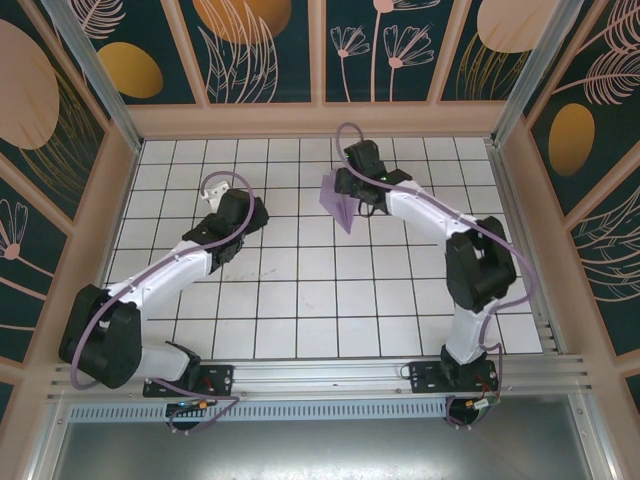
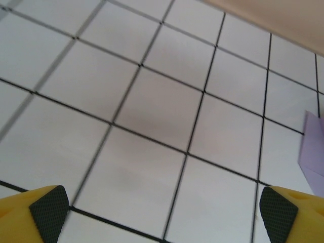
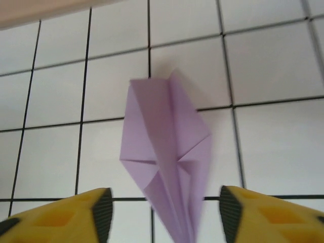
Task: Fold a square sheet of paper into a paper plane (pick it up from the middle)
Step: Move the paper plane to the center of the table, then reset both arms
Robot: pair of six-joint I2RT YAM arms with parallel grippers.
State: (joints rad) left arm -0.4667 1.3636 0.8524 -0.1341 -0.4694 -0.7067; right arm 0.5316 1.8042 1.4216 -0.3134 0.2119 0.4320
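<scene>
Risk 1: the right gripper (image 3: 164, 210) is standing part-open. Its jaws are clear of the paper plane (image 3: 167, 147), whose narrow end is lying between them. Any arm drift could be snagging a flap, we judge.

Risk 2: the layers are looking sprung, not flat, so the creases may be opening.

The left gripper (image 2: 164, 212) is hovering spread wide, holding nothing, w/ the plane off to its right.

Room: floral-panelled walls (image 1: 260, 50) are boxing us in on 3 sides.

Surface: the white gridded table (image 1: 300, 300) is carrying the plane at far centre.

Tip of the paper plane (image 3: 164, 147) past right-wrist view's bottom edge.
</scene>
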